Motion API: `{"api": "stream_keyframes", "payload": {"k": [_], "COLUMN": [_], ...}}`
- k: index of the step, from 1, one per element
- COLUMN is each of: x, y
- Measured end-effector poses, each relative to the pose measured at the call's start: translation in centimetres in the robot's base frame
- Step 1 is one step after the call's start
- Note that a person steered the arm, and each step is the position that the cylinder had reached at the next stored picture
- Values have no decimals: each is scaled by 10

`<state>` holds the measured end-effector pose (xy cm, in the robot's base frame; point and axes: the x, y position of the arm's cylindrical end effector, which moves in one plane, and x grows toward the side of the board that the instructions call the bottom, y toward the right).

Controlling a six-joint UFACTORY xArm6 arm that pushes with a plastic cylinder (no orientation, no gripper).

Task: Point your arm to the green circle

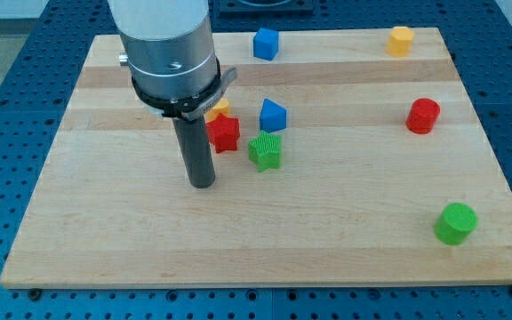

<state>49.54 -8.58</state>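
Note:
The green circle is a short green cylinder near the view's bottom right corner of the wooden board. My tip rests on the board left of centre, far to the left of the green circle. The tip is just below and left of a red star block and left of a green star block. It touches no block.
A blue block and a yellow block, partly hidden by the arm, sit by the red star. A blue cube and a yellow block are at the top edge. A red cylinder stands at the right.

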Motion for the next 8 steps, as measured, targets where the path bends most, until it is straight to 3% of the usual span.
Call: {"api": "stream_keyframes", "payload": {"k": [4,5,8], "x": [-3,13,93], "y": [0,5,166]}}
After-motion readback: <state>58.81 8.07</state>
